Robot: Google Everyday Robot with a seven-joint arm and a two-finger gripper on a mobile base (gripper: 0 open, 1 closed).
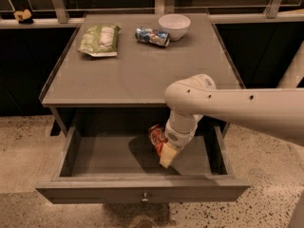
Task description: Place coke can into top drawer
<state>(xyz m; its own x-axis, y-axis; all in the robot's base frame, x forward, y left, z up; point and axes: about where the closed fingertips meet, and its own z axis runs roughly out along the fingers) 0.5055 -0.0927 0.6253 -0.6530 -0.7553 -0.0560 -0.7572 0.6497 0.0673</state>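
**Open drawer beneath a loaded tabletop**

In the pulled-out grey-brown top drawer [142, 189], right of centre, sits the small red coke can [156, 137]. The cream two-finger gripper [166, 158] is just to its right. Along the back edge of the grey table [133, 75] lie a green snack bag [99, 39] at left, a blue-and-silver can [152, 35] at centre, and a white bowl [174, 26] beside it.

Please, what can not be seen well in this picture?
In the camera view:
- coke can: right side hidden by the gripper, which is low inside the open top drawer; whether the can rests on the drawer floor cannot be told.
- drawer's rear right corner: hidden by the arm.
- arm: cut off at the right edge.
- small object at the upper left: too small to identify.
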